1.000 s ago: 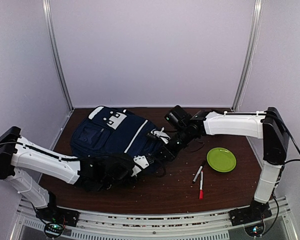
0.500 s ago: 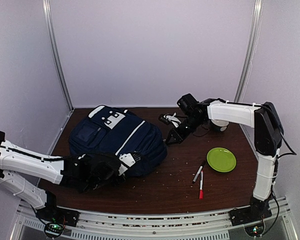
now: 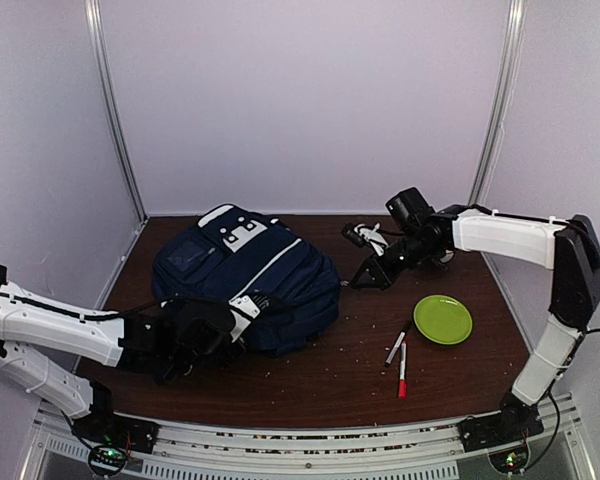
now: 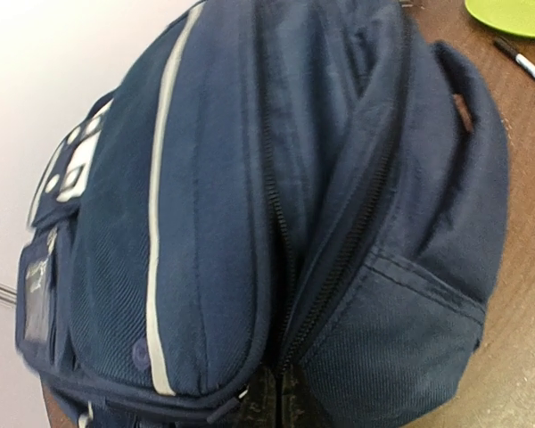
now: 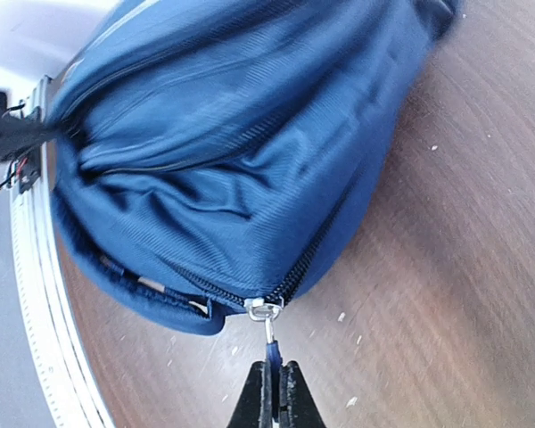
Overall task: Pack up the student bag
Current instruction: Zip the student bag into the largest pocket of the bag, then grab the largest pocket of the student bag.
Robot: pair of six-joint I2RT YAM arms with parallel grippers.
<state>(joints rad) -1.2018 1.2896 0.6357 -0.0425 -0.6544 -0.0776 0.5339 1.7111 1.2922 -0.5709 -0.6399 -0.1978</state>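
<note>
The student bag is a navy backpack with a white stripe, lying in the middle left of the table. My left gripper is at the bag's near edge. In the left wrist view its dark fingers pinch the bag's fabric beside a zipper line. My right gripper is at the bag's right end. In the right wrist view it is shut on the blue zipper pull, which hangs from the metal slider on the bag.
A green plate lies right of the bag, also in the left wrist view. A grey pen and a red pen lie near the front right. Small crumbs are scattered on the brown table.
My right gripper has moved right and back, away from the bag's middle, with the zipper pull in it. The bag has shifted back and to the right. My left arm has followed slightly.
</note>
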